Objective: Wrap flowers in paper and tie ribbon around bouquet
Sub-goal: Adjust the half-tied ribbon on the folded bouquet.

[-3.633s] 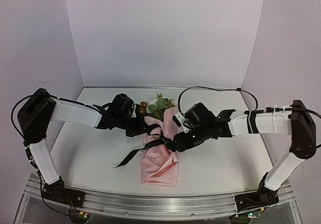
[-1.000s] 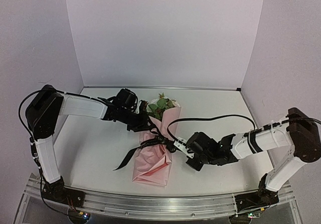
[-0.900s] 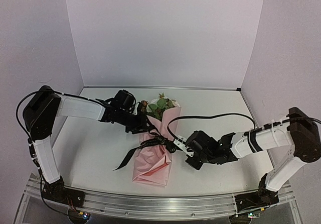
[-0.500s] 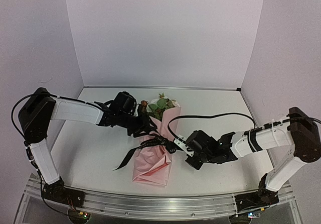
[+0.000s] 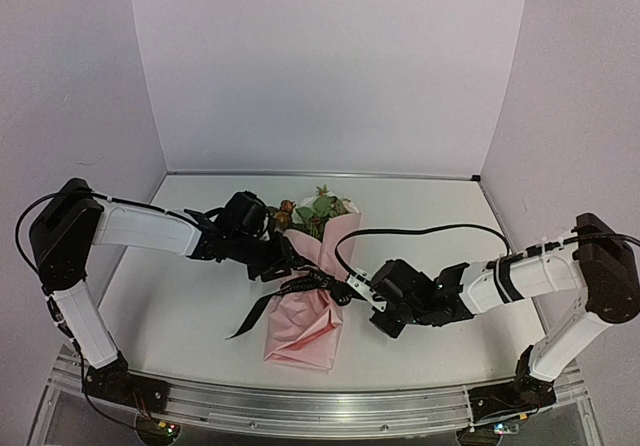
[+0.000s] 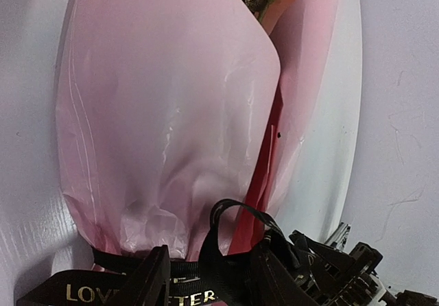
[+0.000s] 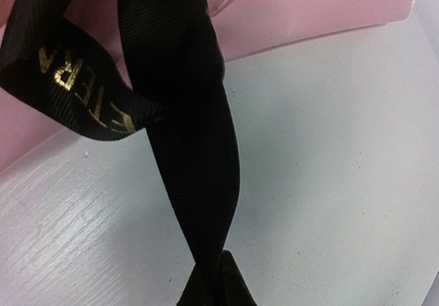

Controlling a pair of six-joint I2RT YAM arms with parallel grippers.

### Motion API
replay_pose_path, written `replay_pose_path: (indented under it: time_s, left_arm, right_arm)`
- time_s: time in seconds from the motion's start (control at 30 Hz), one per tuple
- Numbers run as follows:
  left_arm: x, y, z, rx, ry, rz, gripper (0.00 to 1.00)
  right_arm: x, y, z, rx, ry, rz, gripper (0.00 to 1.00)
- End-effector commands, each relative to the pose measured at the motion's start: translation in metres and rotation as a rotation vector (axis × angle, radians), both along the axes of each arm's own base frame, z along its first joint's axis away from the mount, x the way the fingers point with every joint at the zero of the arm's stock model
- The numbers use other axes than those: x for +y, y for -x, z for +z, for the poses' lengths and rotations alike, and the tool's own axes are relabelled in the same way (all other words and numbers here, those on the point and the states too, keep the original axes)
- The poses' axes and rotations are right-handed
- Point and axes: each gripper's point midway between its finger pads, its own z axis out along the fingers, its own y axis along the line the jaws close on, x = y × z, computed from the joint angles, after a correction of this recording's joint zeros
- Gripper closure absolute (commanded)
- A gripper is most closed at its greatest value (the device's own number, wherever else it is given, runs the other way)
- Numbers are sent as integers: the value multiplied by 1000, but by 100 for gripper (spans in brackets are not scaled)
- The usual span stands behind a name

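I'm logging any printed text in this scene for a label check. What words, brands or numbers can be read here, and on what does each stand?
"LOV" then "TER": gold capitals on the ribbon, left wrist view; the letters between are hidden.
"TERA", roughly: gold capitals on the same ribbon, right wrist view, tilted and cut off by a fold, so the reading is uncertain.
Top view: the ribbon's lettering is too small to read.
No other text shows.

White table point(image 5: 180, 301) w/ alu rail point(image 5: 320, 406) at near edge; pale lilac walls point(image 5: 320, 66) behind.
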Motion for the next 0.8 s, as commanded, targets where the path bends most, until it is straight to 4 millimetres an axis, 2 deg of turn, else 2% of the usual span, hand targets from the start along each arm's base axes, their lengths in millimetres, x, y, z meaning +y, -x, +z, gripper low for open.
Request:
replay_pose_path:
  time_s: [0.0,0.1,0.23,0.4,0.77]
  left_arm:
    - [-2,-2,35,-62,78,32,55]
    - [-5,-2,38,-59,104,33,56]
    - [-13,-1,33,-35,122,26,62]
    - [-9,0,26,-15,93,55,67]
    - [-21,2,19,13,110,32,70]
  right_arm:
    - [10,-5,15,-23,-39,-12,100]
    - [11,-4,15,-22,-40,-10,100]
    - [10,-5,15,-23,-37,-12,100]
    - [10,-4,14,-20,-34,-12,100]
    - [10,-6,14,-23,-34,-21,100]
